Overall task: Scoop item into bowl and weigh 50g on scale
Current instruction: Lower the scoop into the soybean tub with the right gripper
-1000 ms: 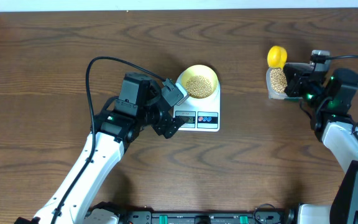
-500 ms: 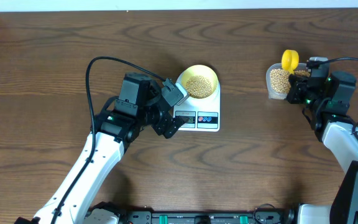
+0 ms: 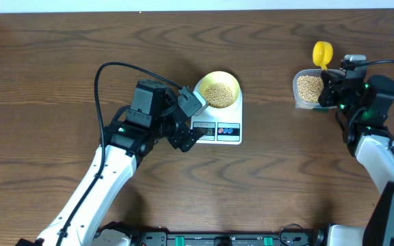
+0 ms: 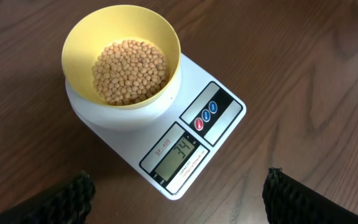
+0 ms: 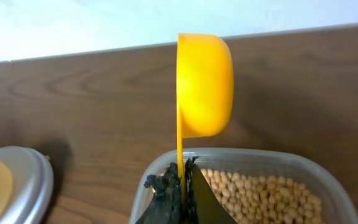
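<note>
the bowl point(image 4: 79, 37) is seen sitting on the scale point(image 4: 222, 112), beans point(image 4: 129, 71) piled inside, 34 shown. the left gripper point(image 4: 180, 202) is held wide open beside the scale. the yellow scoop point(image 5: 204, 84) is pinched by its handle in the right gripper point(image 5: 184, 186), turned on edge over the clear tub point(image 5: 241, 157).

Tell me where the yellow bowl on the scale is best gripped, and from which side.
Probably the rim of the bowl, from above, one finger inside, one outside. It stands upright on the scale, its wall flares outward, and the beans lie low, leaving the upper wall bare.
</note>
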`<state>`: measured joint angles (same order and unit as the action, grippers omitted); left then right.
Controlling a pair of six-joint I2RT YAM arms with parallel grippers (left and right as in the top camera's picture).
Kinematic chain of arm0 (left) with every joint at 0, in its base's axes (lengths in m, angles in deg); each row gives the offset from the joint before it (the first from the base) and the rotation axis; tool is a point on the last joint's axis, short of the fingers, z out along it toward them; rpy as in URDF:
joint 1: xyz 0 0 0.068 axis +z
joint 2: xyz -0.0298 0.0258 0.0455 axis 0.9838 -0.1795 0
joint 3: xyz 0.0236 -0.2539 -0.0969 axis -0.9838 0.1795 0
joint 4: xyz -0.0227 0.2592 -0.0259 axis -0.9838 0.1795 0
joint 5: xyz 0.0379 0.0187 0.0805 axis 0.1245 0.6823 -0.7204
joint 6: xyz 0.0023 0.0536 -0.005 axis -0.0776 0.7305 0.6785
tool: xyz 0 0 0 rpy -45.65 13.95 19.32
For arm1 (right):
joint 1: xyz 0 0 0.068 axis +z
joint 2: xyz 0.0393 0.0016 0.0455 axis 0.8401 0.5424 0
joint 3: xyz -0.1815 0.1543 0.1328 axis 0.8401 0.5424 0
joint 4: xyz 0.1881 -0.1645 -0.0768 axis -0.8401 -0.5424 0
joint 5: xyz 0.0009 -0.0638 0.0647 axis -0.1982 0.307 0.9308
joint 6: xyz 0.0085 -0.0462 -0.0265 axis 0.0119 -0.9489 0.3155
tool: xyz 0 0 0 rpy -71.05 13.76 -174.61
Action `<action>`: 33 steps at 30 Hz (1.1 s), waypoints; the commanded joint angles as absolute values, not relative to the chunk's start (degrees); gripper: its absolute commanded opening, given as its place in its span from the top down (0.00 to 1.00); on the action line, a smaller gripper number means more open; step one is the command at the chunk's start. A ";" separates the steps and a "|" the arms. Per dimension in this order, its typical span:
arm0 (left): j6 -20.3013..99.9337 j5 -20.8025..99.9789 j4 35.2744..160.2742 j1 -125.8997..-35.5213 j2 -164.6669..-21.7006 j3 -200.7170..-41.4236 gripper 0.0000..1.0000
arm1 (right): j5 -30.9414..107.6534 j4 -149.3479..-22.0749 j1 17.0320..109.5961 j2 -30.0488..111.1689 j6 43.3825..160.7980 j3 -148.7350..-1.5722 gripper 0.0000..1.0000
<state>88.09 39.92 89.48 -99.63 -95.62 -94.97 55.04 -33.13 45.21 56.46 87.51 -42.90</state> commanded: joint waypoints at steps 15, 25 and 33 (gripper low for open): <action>88.22 39.57 89.65 -99.34 -95.38 -94.86 0.11 | 59.50 -50.66 37.49 36.75 86.40 -43.56 0.99; 88.22 39.57 89.65 -99.34 -95.38 -94.86 0.11 | 54.26 -60.19 37.10 36.92 86.38 -43.56 0.99; 88.22 39.57 89.65 -99.34 -95.38 -94.86 0.11 | 51.20 -63.87 37.10 37.82 87.64 -43.56 0.99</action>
<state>88.09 39.92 89.48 -99.63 -95.62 -94.97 52.66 -63.78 37.45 37.12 87.10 -43.01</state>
